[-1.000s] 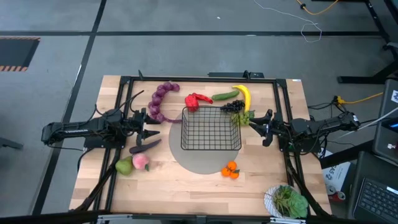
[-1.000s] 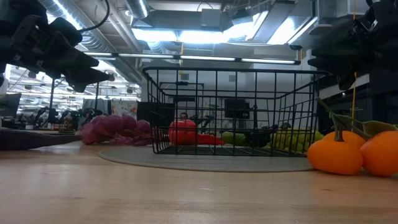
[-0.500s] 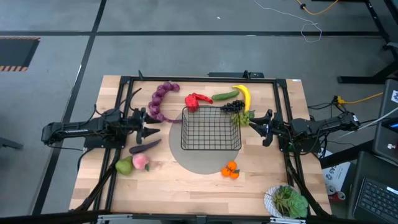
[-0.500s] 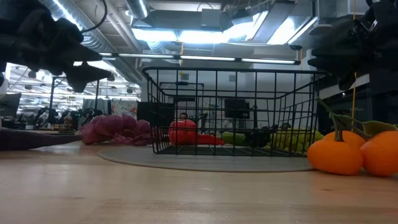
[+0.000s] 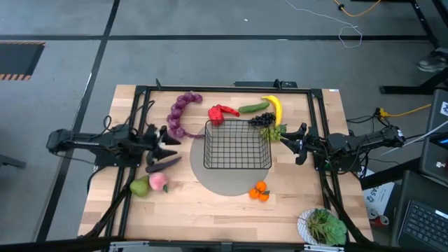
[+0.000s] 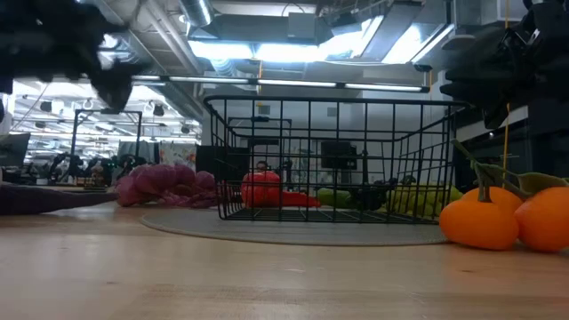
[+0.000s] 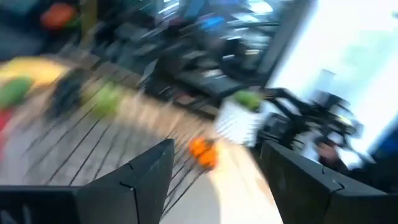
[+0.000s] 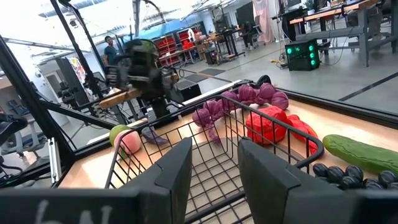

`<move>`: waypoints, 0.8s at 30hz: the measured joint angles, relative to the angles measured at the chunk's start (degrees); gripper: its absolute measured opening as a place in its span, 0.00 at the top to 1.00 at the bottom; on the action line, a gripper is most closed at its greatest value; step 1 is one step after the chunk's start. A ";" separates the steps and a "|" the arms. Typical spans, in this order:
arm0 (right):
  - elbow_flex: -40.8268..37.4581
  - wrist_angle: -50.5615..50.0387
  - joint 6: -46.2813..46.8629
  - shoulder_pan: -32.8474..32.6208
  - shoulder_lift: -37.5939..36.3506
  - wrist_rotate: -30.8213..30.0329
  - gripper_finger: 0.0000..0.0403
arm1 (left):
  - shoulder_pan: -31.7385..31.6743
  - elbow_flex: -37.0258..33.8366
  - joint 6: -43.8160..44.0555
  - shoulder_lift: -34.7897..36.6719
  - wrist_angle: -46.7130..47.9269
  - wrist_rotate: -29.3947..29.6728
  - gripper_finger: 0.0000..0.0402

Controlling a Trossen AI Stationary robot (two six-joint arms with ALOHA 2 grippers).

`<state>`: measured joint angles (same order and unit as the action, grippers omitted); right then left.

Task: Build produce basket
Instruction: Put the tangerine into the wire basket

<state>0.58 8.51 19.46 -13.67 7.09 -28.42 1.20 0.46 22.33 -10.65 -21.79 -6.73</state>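
**Empty basket in the middle, both my claws bare**

The basket sits on a grey round mat at the table's centre, with nothing in it, so I judge the job barely started. The produce is laid around it, outside the wire walls: purple grape string, red pepper, cucumber and banana along the far side, dark grapes and green grapes just beside the far right corner, oranges near my side, and eggplant, pear and peach off to the left.

My left gripper hangs above the wood between the grape string and the eggplant, fingers spread wide and grasping nothing. That spot puts both pieces within easy reach.

My right gripper waits at the basket's right edge, just beside the green grapes, fingers parted a little with nothing between them.

For room: the basket's rim stands tall in the low view, so anything I carry must rise over it. Bare wood lies open near the front of the table. A white bowl of greens sits at the near right corner, well apart. The black frame rails hem in the far edge.
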 joint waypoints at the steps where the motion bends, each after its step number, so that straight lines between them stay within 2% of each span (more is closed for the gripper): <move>1: 0.00 0.00 0.00 0.00 0.00 0.00 0.68 | 1.62 0.00 -3.30 -0.69 -3.24 -1.67 0.41; 5: 0.00 -0.02 0.00 0.00 0.00 0.00 0.68 | 7.98 0.00 -12.96 -3.41 -15.30 -9.53 0.41; 7: 0.00 0.00 0.00 0.00 0.00 0.00 0.68 | 11.07 0.01 -15.96 -5.24 -19.38 -11.07 0.41; 15: 0.00 0.02 0.02 0.00 0.00 0.00 0.68 | 19.66 1.10 -23.72 -15.66 -25.48 -6.54 0.41; 17: 0.00 0.15 0.02 0.00 0.00 0.00 0.68 | 20.49 2.76 -24.36 -19.66 -25.06 -3.66 0.41; 19: 0.00 0.31 0.01 0.00 0.00 0.00 0.68 | 20.62 5.27 -22.22 -23.80 -22.45 2.35 0.41; 22: 0.00 0.37 -0.02 0.00 0.00 0.00 0.68 | 20.15 11.09 -13.20 -29.16 -12.00 15.65 0.41; 24: 0.00 0.42 0.00 0.00 0.00 0.00 0.68 | 19.34 16.00 -9.30 -32.39 -3.52 20.91 0.41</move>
<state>0.58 8.93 19.46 -13.67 7.09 -28.42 20.54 16.46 13.02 -43.04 -25.31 14.18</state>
